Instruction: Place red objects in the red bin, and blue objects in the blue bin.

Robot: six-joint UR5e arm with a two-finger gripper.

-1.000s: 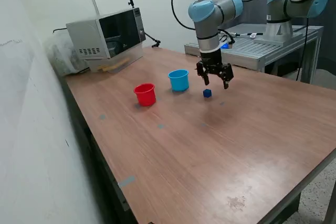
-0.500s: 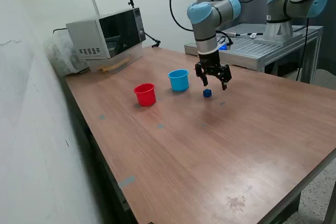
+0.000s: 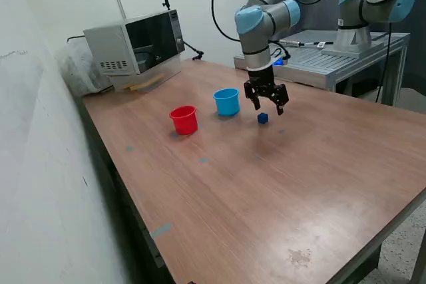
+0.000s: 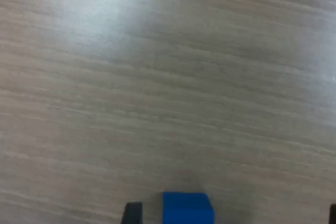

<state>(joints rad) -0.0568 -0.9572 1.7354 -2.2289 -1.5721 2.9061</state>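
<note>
A small blue cube [image 3: 263, 118] lies on the wooden table [image 3: 266, 184], to the exterior view's right of the light blue cup [image 3: 227, 102]. The red cup [image 3: 184, 120] stands further to the exterior view's left. My gripper [image 3: 265, 106] hangs open just above and slightly behind the cube, with nothing between its fingers. In the wrist view the blue cube [image 4: 188, 208] sits at the frame's edge beside one dark fingertip [image 4: 132, 213]. No red cube shows in either view.
A microwave [image 3: 136, 43] stands at the table's far corner on the exterior view's left. A second robot arm [image 3: 373, 4] and a metal bench [image 3: 339, 58] stand behind the table.
My gripper has moved a little toward the exterior view's left and down, staying open. The blue cube and both cups have not moved.
</note>
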